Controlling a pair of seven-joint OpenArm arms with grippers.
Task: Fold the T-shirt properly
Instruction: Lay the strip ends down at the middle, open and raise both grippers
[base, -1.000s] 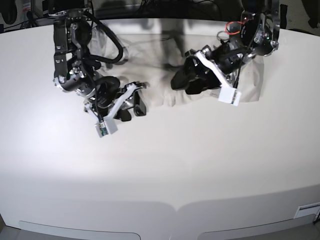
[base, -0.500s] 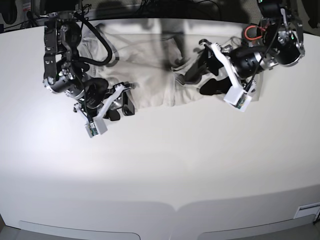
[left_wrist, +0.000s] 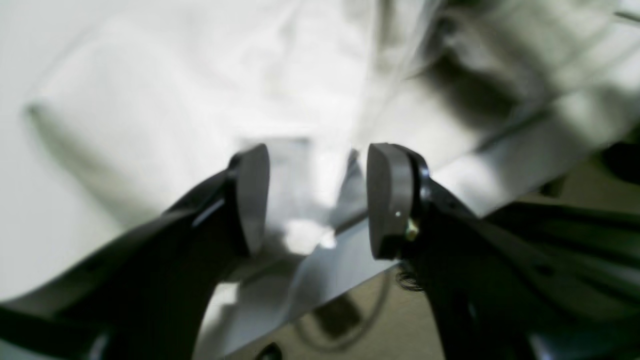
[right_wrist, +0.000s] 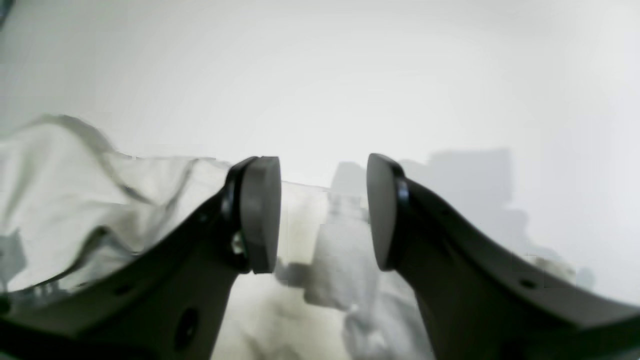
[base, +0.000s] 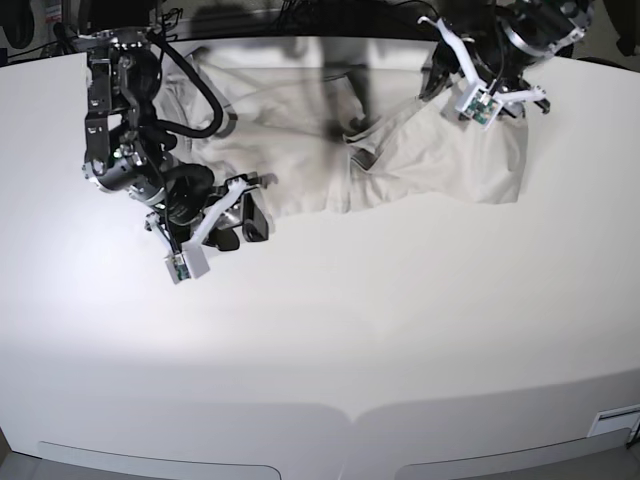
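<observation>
The pale beige T-shirt (base: 420, 165) lies creased across the back of the white table (base: 350, 320), its front edge bunched near the middle. My right gripper (base: 240, 228) hovers well above the shirt's front-left edge, open, with nothing between its pads. In its wrist view that gripper (right_wrist: 322, 210) shows rumpled T-shirt cloth (right_wrist: 75, 200) to the left and below. My left gripper (base: 437, 72) is lifted over the shirt's back-right part. In the left wrist view it (left_wrist: 317, 200) is open and empty, with the blurred T-shirt (left_wrist: 175, 125) beneath.
The table's curved front edge (base: 350, 415) runs along the bottom, with a small white label (base: 615, 420) at the lower right. Dark equipment and cables (base: 300, 15) stand behind the table's back edge.
My left arm has moved away from the shirt's middle and swung back to the right. My right arm has drifted slightly left and forward. Both grippers stayed open.
</observation>
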